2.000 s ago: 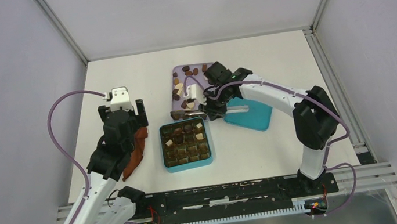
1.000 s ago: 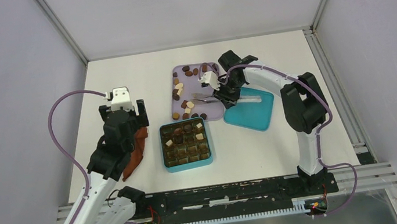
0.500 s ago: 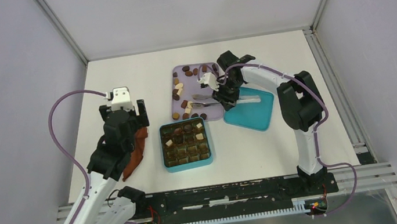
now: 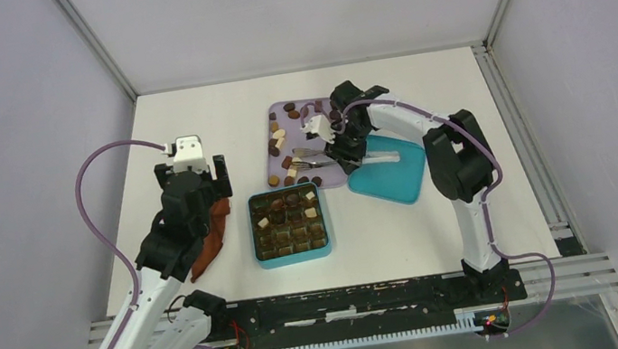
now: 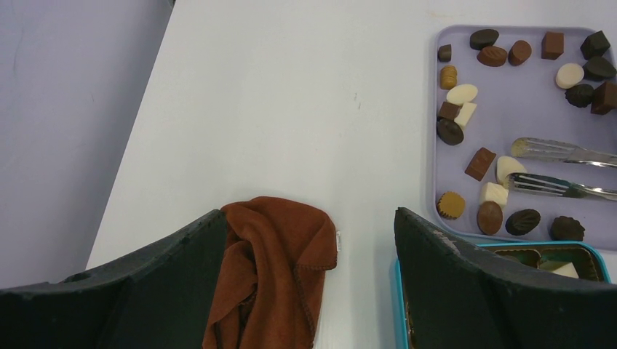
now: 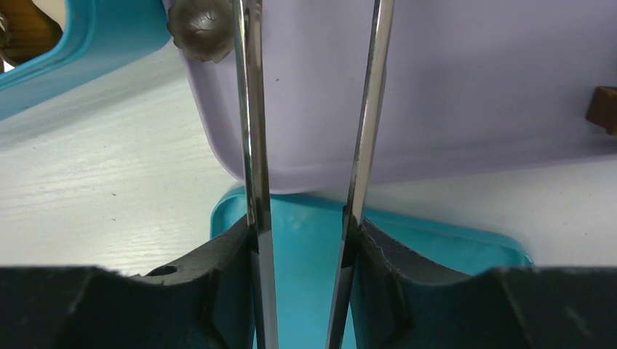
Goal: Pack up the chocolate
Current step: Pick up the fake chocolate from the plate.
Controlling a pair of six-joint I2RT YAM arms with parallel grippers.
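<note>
We see the chocolate (image 5: 480, 163) scattered on the lavender tray (image 6: 473, 87) just ahead of our right gripper (image 6: 303, 236). It is half closed, pinching metal tongs (image 6: 247, 109) whose tips reach among the pieces. Our left gripper (image 5: 308, 218) is spread wide and holds nothing above the brown cloth (image 5: 269, 276), with the chocolate ahead to its right.

The left arm (image 4: 170, 235) rises from its base and leans forward, and the left pincer (image 5: 309, 215) has its jaws spread wide apart. The right arm (image 4: 454, 159) folds sharply at the elbow and reaches leftward, with the right pincer (image 6: 302, 229) clamped on both blades of metal tongs (image 6: 249, 109).
</note>
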